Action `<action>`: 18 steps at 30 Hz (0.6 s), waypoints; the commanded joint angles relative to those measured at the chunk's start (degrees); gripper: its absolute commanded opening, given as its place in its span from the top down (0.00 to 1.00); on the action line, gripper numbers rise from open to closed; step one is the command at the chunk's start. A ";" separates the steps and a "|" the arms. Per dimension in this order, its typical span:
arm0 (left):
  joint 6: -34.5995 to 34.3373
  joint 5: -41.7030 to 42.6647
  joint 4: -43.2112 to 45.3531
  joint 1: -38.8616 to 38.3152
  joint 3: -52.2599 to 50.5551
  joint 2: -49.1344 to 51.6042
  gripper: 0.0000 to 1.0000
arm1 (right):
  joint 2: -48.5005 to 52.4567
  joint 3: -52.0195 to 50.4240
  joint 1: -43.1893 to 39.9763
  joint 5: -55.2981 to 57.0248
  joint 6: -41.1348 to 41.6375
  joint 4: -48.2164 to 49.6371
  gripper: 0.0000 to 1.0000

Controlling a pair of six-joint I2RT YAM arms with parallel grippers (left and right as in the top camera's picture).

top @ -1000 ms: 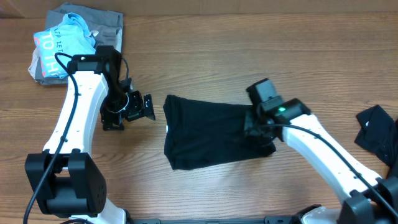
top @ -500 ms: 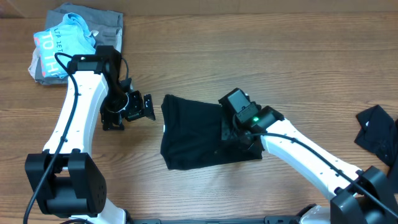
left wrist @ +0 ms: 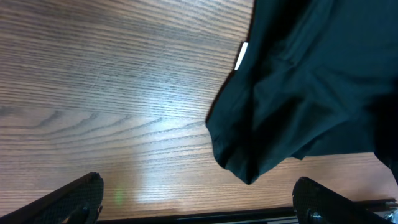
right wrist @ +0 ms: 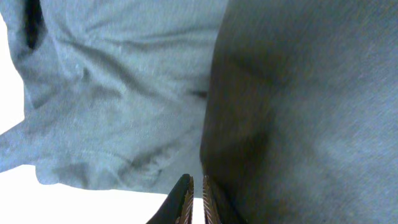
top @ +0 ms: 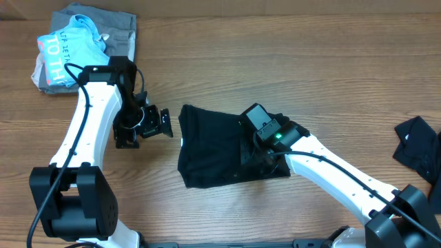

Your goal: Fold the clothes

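The black T-shirt (top: pixel 207 148) lies partly folded on the wooden table, mid-view. In the left wrist view (left wrist: pixel 311 93) it fills the upper right, with its small white label (left wrist: pixel 241 56) at the edge. My right gripper (top: pixel 260 146) is down on the shirt's right half. Its fingers (right wrist: pixel 198 193) are pressed together on a fold of the fabric (right wrist: pixel 124 93). My left gripper (top: pixel 155 122) is open and empty just left of the shirt. Its fingers (left wrist: pixel 199 202) are spread wide above bare wood.
A light blue shirt with lettering (top: pixel 65 45) lies on a grey folded garment (top: pixel 117 24) at the back left. Another black garment (top: pixel 420 148) lies at the right edge. The table's front edge (left wrist: pixel 249 214) shows in the left wrist view.
My right gripper has moved left across the shirt, carrying the shirt's right side over towards the middle. The left arm has barely moved.
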 commanded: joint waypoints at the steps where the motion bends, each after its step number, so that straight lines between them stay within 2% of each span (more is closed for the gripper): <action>1: -0.37 -0.33 0.46 -0.44 -0.76 -0.59 0.00 | 0.07 0.26 0.24 -3.93 0.61 -1.03 0.89; 6: -0.37 -0.31 0.66 -0.44 -0.76 -0.59 0.00 | 0.07 -1.18 0.24 -5.07 0.63 -0.87 0.91; 7: -0.37 -0.31 0.66 -0.44 -0.76 -0.59 0.00 | 0.07 -1.46 0.22 -5.05 0.66 -0.74 0.96; 8: -0.35 -0.33 0.63 -0.44 -0.76 -0.59 0.00 | -0.02 -1.29 0.22 -5.05 0.66 -0.79 0.96; 13: -0.37 -0.33 1.01 -0.44 -0.79 -0.59 0.00 | -5.18 5.55 -3.23 -4.02 0.81 -4.13 0.96; 14: -0.37 -0.33 1.05 -0.44 -0.79 -0.59 0.00 | -6.25 7.32 -4.33 -3.43 0.79 -5.01 0.94; 15: -0.35 -0.33 1.09 -0.44 -0.79 -0.59 0.00 | -7.82 10.47 -6.84 -3.85 -0.20 -6.25 0.82; 18: -0.35 -0.33 1.31 -0.44 -0.79 -0.59 0.00 | -8.59 14.95 -12.31 -11.54 -6.69 -8.13 0.80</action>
